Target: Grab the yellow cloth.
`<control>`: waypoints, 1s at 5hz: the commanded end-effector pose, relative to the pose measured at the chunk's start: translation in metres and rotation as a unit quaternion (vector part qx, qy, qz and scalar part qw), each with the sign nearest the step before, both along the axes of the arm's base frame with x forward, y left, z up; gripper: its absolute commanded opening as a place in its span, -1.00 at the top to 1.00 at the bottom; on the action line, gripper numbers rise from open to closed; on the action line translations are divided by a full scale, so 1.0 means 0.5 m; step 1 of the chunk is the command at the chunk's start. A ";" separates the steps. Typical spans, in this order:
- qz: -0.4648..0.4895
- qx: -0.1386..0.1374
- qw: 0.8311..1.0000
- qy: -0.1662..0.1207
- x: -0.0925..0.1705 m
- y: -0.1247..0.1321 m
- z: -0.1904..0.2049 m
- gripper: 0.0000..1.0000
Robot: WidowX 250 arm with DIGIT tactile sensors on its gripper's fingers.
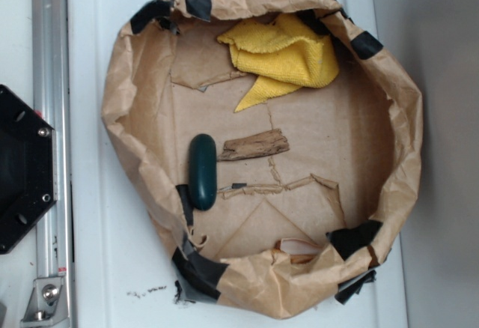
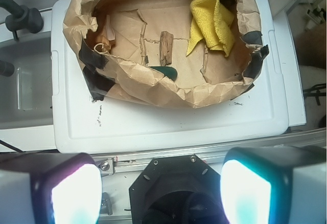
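White table (image 1: 97, 268) carries a brown paper basin (image 1: 135, 118); the yellow cloth (image 1: 288, 55) lies bunched against its far wall. Soft, light and fuzzy, it should pinch best at a raised fold. The hand (image 2: 161, 193) hangs wide apart, empty, well short.
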State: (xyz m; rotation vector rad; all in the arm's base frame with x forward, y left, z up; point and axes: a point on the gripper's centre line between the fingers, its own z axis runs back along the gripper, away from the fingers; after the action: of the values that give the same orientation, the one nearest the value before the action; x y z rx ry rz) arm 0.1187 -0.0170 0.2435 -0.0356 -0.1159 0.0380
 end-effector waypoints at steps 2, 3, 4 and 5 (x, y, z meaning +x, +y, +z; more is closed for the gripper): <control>0.055 0.022 0.996 -0.061 0.048 0.014 -0.056 -1.00; 0.080 0.036 0.994 -0.058 0.120 0.050 -0.114 -1.00; 0.055 0.060 0.993 -0.089 0.173 0.047 -0.160 -1.00; 0.060 0.065 0.991 -0.101 0.241 0.035 -0.218 -1.00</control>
State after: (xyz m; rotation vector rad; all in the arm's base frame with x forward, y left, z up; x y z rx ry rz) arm 0.2356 0.0023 0.1251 0.1015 -0.2880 0.1604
